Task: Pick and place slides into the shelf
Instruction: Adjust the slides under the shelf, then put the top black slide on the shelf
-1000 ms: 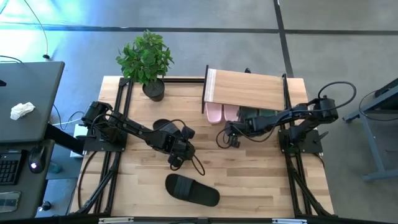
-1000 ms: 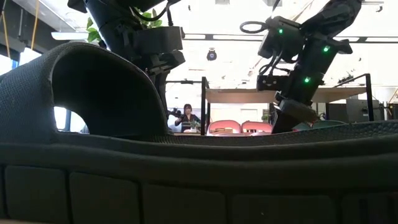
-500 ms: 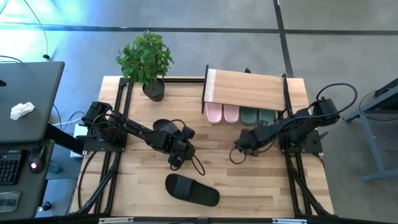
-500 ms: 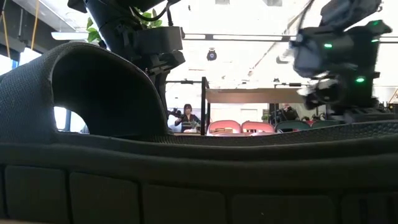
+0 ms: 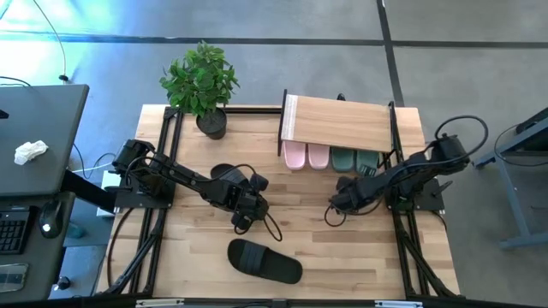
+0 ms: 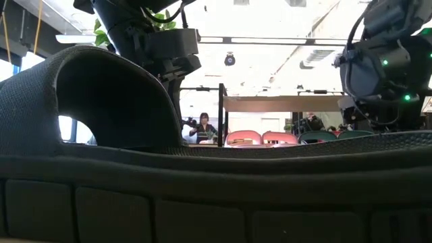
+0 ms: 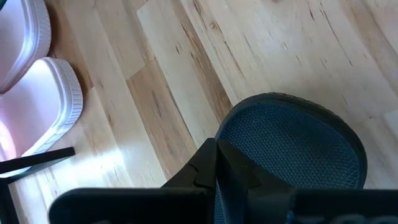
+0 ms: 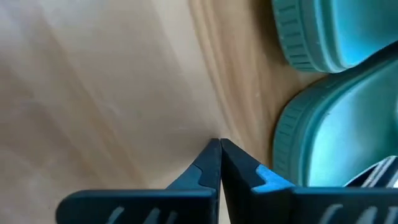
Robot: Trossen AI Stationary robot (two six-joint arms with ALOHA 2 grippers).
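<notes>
Two pale pink slides (image 5: 305, 156) and two teal slides (image 5: 353, 159) stand side by side on the table under the shelf (image 5: 338, 124), heels sticking out. One black slide (image 5: 264, 261) lies flat near the table's near edge and fills the low view (image 6: 101, 121). The other black slide (image 5: 224, 174) lies partly under my left arm; its rounded end (image 7: 298, 149) shows just past my shut left gripper (image 7: 216, 149). My right gripper (image 8: 219, 146) is shut, in front of the teal slides (image 8: 336, 130), touching nothing. My left gripper: its shut fingers (image 7: 242, 168) stand against the rounded end of the black slide, and the right finger covers the slide's edge. Whether they touch it, I cannot tell.
A potted plant (image 5: 205, 85) stands at the table's far left corner beside the shelf. Bare wood lies between the two grippers and right of the near black slide. A person shows far off in the room beyond the table (image 6: 202, 127).
My right gripper has drawn back from the shelf's front, toward the table's right and near edges. The teal slides, partly under the arm before, now show side by side under the shelf. My left arm and both black slides have kept still.
</notes>
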